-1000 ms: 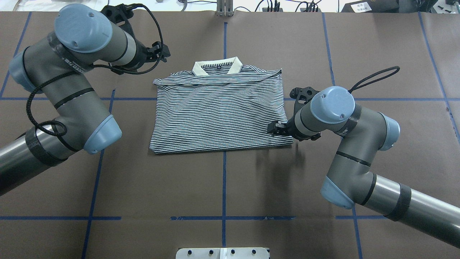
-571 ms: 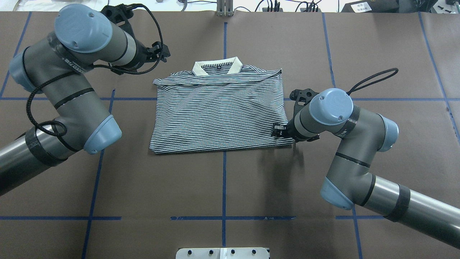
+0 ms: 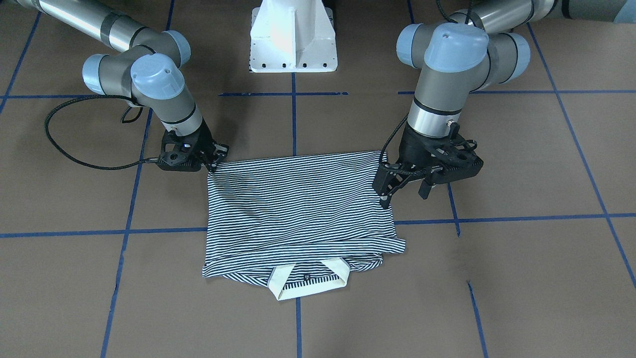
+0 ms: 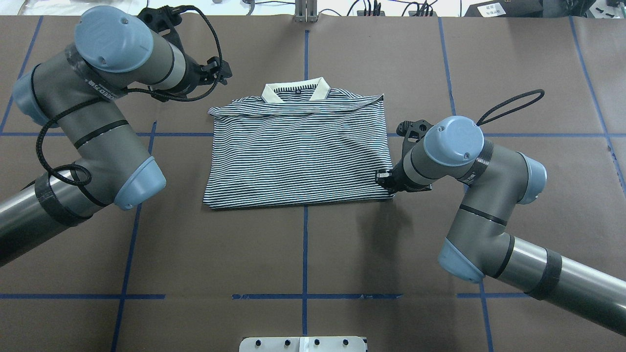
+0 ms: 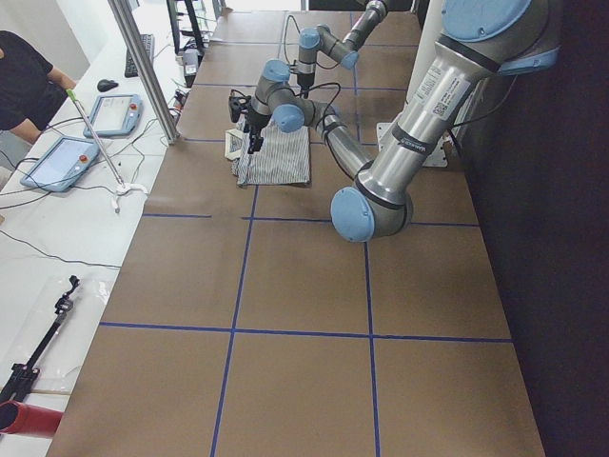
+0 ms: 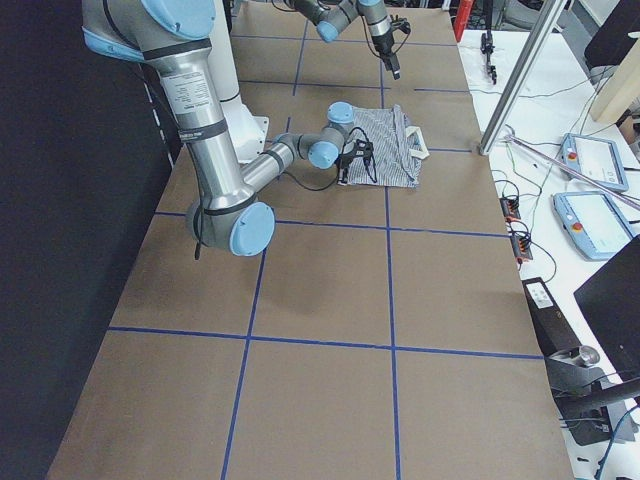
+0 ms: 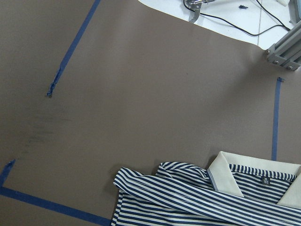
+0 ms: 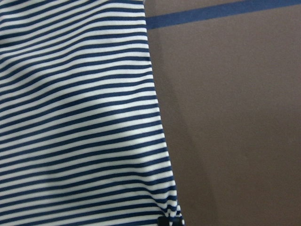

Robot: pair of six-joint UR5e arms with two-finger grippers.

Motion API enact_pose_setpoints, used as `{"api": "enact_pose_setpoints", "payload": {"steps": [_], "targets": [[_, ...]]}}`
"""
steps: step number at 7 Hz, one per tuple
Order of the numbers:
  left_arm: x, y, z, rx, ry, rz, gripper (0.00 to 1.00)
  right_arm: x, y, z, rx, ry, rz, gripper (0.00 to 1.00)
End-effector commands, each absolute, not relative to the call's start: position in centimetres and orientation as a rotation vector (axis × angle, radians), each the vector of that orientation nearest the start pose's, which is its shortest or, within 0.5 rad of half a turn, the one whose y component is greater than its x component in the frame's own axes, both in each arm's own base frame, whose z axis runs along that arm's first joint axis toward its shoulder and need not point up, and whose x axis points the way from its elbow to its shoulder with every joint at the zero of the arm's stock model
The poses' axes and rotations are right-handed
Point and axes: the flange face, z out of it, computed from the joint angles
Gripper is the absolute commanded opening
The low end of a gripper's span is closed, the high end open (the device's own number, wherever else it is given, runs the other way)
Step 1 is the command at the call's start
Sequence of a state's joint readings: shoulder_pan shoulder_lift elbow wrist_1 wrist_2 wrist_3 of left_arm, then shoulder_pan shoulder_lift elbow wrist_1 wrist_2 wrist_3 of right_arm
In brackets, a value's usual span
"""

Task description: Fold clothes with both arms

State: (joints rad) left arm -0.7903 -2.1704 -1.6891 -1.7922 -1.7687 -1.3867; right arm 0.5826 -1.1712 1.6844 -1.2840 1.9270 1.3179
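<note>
**Shirt (image 4: 298,156) lay flat with one hand at its corner**

The striped shirt sat at mid-table (image 4: 303,254), sleeves tucked in and collar (image 4: 294,90) pointing away from the robot. The right hand (image 3: 214,160) rested at the near hem corner; whether it was clamped on cloth could not be told. The left hand (image 3: 405,196) hung with fingers apart beside the collar end, off the fabric. A pull from one corner alone would likely drag the layers askew. Open table showed beyond all four edges.

**Right arm low, left arm raised**

The right arm (image 4: 459,161) bends steeply down. The right gripper (image 3: 214,160) sits low with its fingers close together, and its grip is unclear. The left arm (image 4: 98,73) holds the left gripper (image 3: 405,191) raised, pointing down, fingers spread wide.
</note>
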Motion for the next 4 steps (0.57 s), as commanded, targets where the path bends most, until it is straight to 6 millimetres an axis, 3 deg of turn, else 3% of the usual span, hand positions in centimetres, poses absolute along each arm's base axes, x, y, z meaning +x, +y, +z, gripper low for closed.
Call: {"api": "enact_pose_setpoints", "payload": {"steps": [1, 4], "targets": [[39.1, -55.6, 22.9, 0.285, 0.929, -0.465, 1.00, -45.4, -41.7, 35.2, -0.032, -0.836, 0.167, 0.00], [39.1, -55.0, 22.1, 0.291, 0.945, -0.458, 1.00, -42.4, -29.0, 34.2, -0.222, -0.743, 0.126, 0.00]]}}
